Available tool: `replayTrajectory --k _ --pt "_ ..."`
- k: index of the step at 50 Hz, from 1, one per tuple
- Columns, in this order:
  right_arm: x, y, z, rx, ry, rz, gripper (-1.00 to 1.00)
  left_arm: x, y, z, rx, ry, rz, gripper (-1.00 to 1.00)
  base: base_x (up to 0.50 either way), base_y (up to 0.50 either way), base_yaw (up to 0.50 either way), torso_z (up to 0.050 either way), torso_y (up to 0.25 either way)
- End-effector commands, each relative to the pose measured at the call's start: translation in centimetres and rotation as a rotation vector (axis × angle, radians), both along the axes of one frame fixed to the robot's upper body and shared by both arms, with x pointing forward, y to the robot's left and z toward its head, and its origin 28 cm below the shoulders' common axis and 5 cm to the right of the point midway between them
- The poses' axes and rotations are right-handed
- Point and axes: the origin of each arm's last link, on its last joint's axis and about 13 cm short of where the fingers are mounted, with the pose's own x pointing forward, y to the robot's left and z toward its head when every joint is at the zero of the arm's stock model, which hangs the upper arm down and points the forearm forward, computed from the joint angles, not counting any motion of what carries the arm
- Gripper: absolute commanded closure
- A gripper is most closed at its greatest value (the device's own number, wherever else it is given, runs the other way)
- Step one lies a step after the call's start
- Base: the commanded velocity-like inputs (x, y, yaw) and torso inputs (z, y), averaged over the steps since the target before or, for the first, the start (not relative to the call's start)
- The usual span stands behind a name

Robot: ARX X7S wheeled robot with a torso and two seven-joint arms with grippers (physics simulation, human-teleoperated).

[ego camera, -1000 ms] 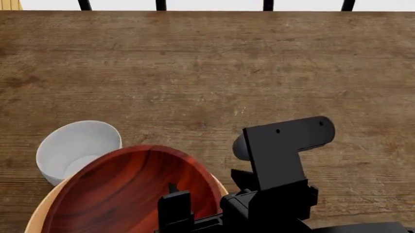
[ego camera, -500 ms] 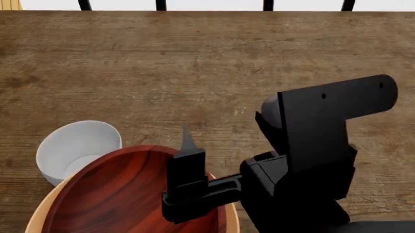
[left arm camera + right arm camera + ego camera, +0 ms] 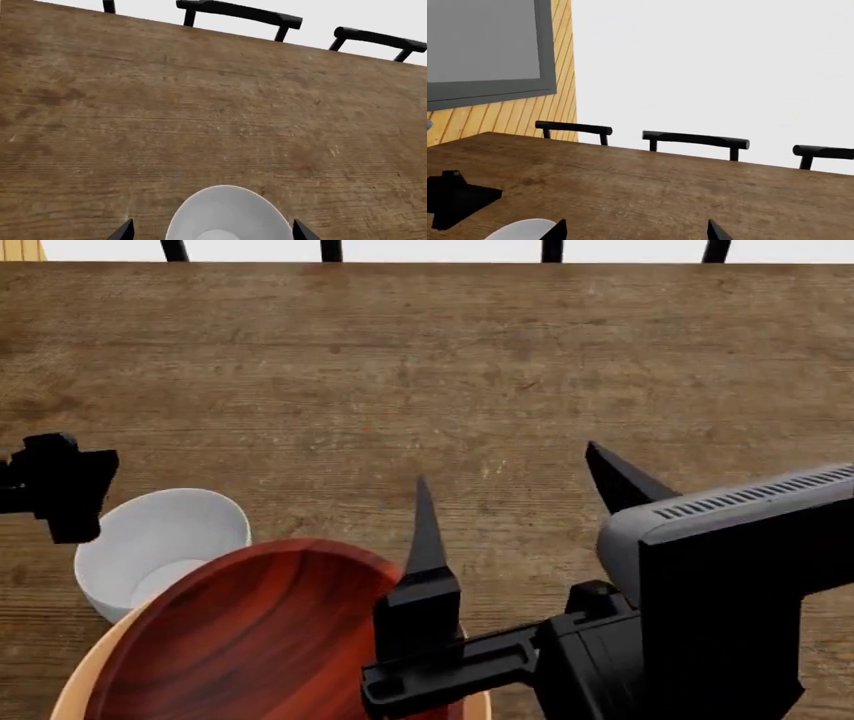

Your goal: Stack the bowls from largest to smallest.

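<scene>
Left claw [image 3: 208, 232] spread, not yet around the white bowl [image 3: 160, 545]; right claw [image 3: 514, 510] open, empty. A careless close could tip it.

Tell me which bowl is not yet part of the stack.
The small white bowl. It stands by itself on the table, beside the stack, while the dark-red bowl already sits nested in the tan-orange bowl.
</scene>
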Motion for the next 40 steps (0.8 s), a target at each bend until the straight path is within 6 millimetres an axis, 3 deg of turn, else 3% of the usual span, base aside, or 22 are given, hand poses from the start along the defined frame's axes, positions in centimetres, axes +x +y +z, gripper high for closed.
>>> replayTrajectory --k 1,21,40 --pt "-1.6 0.1 1.1 0.053 -0.066 0.019 -1.00 3.2 -0.2 -2.4 -0.094 0.141 -0.009 -1.00 0.00 0.00 0.00 0.000 0.000" --pt "-2.4 -0.7 2.3 0.078 -0.107 -0.017 -1.00 4.9 1.2 -7.0 -0.108 0.273 0.089 -1.00 0.00 0.00 0.00 0.000 0.000" --pt "-2.4 -0.6 1.9 0.084 -0.096 -0.013 -1.00 6.0 -0.1 -8.1 -0.097 0.349 0.019 -1.00 0.00 0.00 0.00 0.000 0.000"
